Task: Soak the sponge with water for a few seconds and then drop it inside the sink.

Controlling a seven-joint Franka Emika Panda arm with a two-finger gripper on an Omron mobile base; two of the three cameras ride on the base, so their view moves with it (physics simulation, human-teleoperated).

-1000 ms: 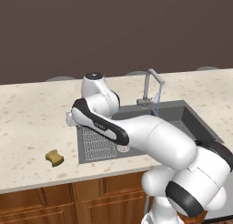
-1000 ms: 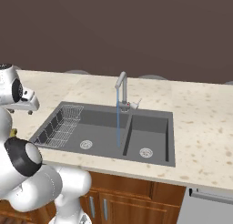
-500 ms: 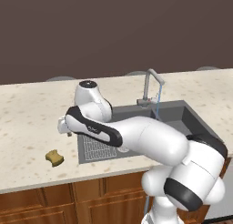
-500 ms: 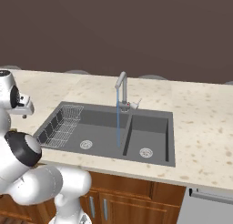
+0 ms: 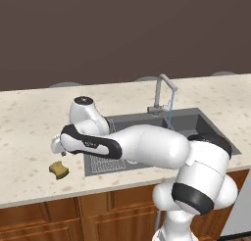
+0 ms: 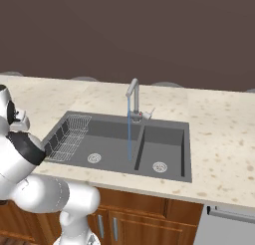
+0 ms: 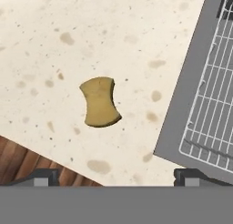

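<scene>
Sponge [image 7: 99, 102] flat, long axis toward gripper [image 7: 116, 175]

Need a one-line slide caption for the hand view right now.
Open gripper hovers above the yellow sponge lying on the speckled counter, beside the sink edge.

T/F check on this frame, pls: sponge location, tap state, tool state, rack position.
1. The sponge lies on the counter, outside the sink. True.
2. The tool is shut on the sponge. False: it is open, above the sponge and apart from it.
3. Water runs from the faucet. True.
4. The wire rack sits in the sink's right basin. False: in the right base view it is at the sink's left end.
5. The sponge is under the stream. False: it lies dry-side on the counter, left of the sink in the left base view.
</scene>
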